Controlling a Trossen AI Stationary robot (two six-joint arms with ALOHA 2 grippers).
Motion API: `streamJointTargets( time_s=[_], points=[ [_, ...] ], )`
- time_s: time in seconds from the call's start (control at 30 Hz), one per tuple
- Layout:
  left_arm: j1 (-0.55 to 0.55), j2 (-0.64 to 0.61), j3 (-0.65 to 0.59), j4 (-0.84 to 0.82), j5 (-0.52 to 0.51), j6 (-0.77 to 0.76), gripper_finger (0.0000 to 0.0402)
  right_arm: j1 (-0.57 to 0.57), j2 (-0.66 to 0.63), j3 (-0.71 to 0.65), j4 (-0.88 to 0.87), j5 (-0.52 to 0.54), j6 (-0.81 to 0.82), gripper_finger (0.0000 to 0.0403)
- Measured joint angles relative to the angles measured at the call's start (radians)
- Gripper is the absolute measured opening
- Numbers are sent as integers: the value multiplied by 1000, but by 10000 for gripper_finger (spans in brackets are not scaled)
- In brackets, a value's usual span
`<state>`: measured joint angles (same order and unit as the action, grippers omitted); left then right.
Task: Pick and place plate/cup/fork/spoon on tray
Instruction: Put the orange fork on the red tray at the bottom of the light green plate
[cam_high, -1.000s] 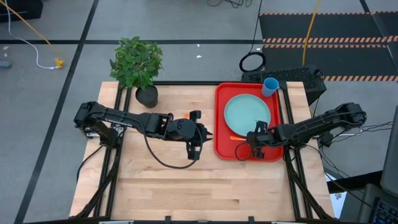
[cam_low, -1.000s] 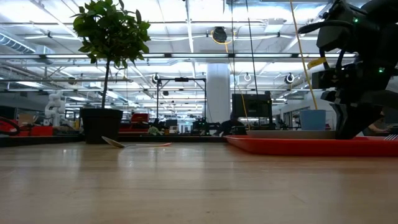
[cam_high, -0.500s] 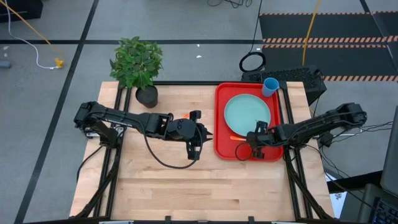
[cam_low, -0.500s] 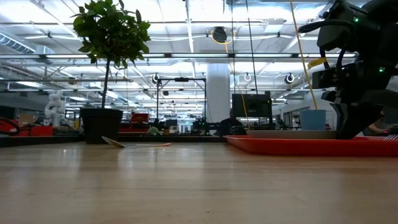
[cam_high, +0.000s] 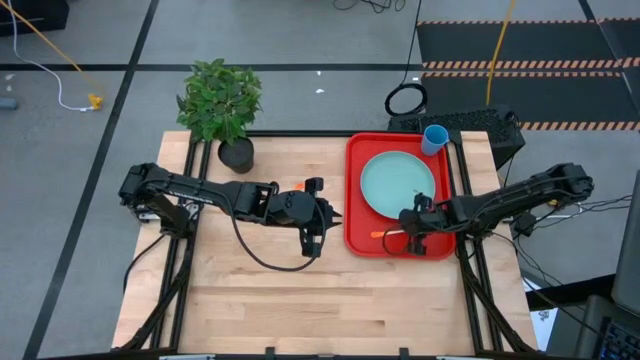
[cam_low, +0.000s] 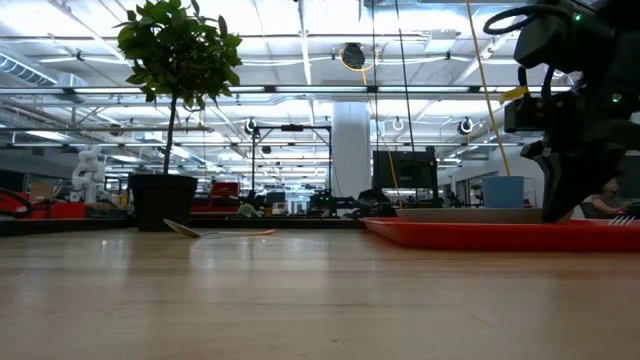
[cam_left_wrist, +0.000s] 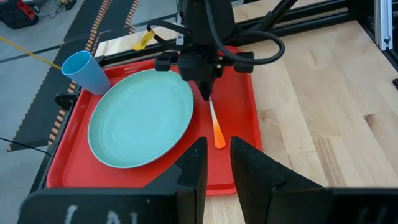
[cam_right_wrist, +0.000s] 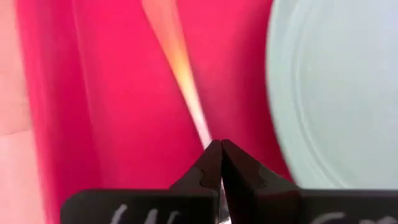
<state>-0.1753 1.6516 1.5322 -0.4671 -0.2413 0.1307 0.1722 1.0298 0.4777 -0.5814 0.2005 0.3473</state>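
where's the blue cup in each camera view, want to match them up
High view: the cup stands at the tray's far right corner, just beyond the plate.
Low view: the cup shows at right, behind the plate's rim, left of the right arm.
Left wrist view: the cup is in the upper left, beside the plate.
Right wrist view: not in it.
Shared landmark: the plate, next to the cup wherever the cup shows.
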Motion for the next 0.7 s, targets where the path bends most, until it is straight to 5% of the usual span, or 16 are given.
streamJointTargets(
  time_s=[0.27, 0.7],
  points=[
    [0, 0, 0, 17, 0, 0, 74, 0, 19, 1, 115, -46, 8, 0],
    [0, 0, 0, 27, 0, 5, 74, 1, 222, 5, 282, -97, -40, 0]
  ],
)
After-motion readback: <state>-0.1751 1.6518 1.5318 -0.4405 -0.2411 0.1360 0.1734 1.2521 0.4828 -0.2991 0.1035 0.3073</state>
